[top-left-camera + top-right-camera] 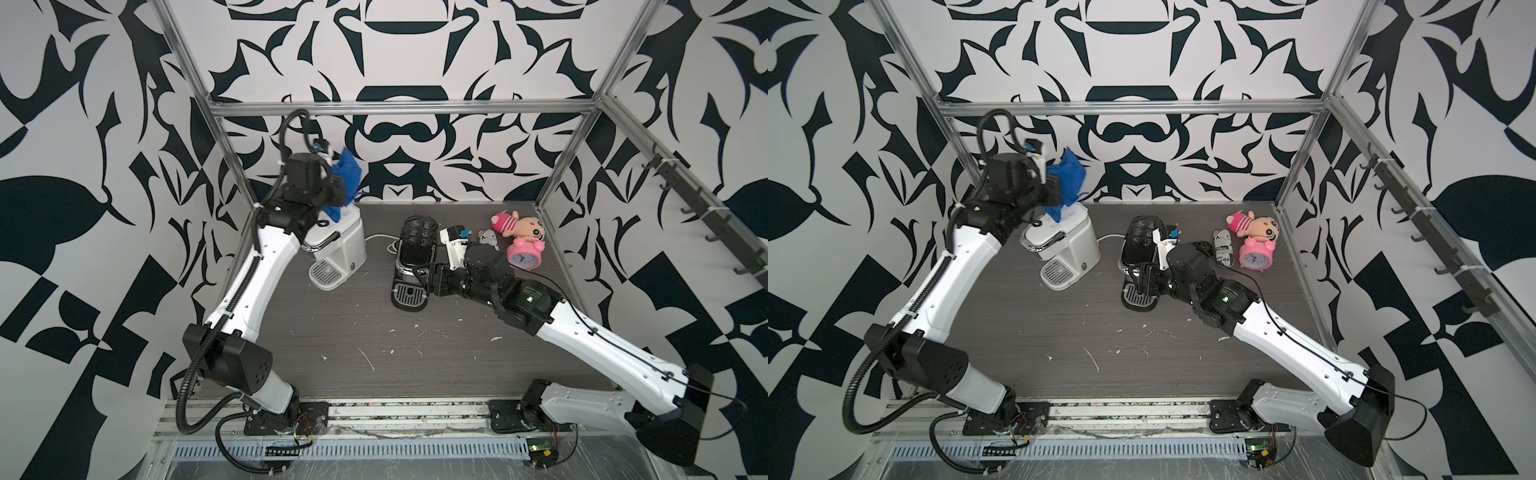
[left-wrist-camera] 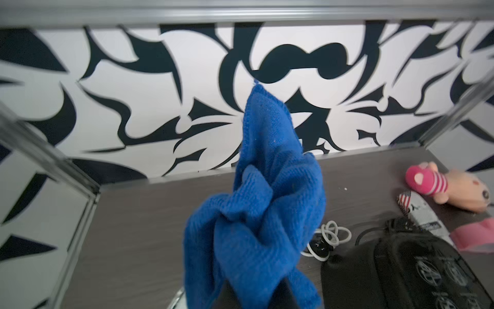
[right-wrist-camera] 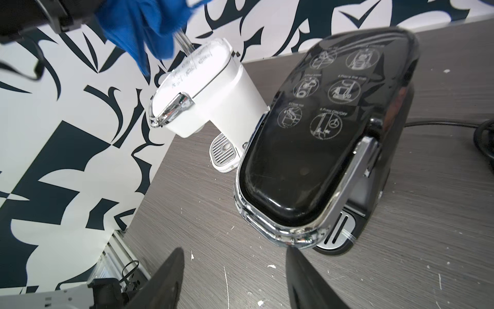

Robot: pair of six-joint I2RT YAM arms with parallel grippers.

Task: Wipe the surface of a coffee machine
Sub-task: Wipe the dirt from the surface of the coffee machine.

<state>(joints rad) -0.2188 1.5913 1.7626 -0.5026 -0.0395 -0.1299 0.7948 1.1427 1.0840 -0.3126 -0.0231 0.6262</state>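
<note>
Two coffee machines share the bench (image 1: 332,332). The right wrist view and both top views show the blue cloth (image 3: 149,29) hanging over the rear lid of the white coffee machine (image 3: 213,99), contact unclear; the left wrist view has cloth in its middle. Left arm arches high over that machine, its end effector (image 1: 340,188) clamped on the cloth. Right end effector (image 3: 235,283), fingers wide and empty, faces the black coffee machine (image 3: 320,149) beside the white one.

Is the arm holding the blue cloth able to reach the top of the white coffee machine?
Probably yes. The left end effector, shut on the blue cloth, hangs right over the top of the white coffee machine, and nothing shows between them.
</note>
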